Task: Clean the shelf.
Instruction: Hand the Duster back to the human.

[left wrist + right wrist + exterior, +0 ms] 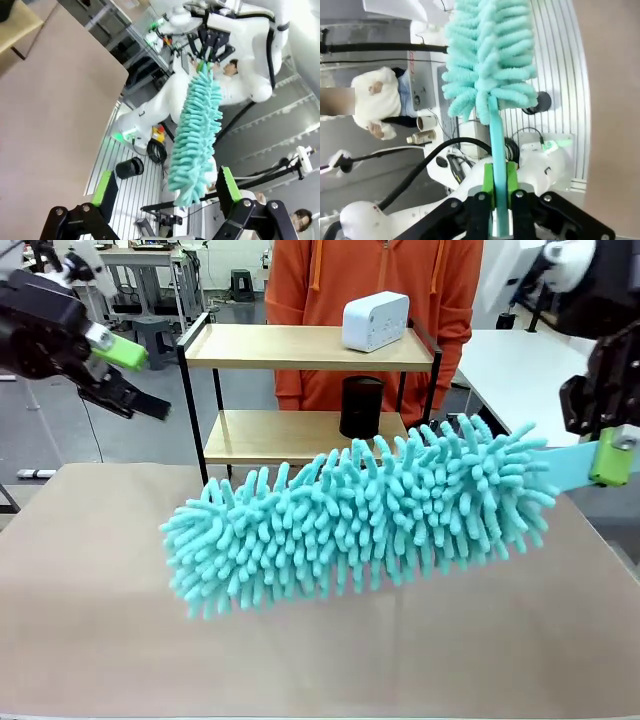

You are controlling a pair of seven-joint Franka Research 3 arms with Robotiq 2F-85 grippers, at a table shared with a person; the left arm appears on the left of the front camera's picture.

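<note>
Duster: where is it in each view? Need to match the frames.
Front: duster spans the middle, handle toward picture right.
Left wrist: duster at centre, farther off, head pointing down the picture.
Right wrist: duster head top centre, handle running down to the bottom.
Shared landmark: right gripper, shut on the handle, in all three.

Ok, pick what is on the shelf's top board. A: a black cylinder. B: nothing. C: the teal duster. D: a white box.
D: the white box sits on the top board of the shelf; the black cylinder stands on the lower board, and the right gripper holds the teal duster in front of it.
</note>
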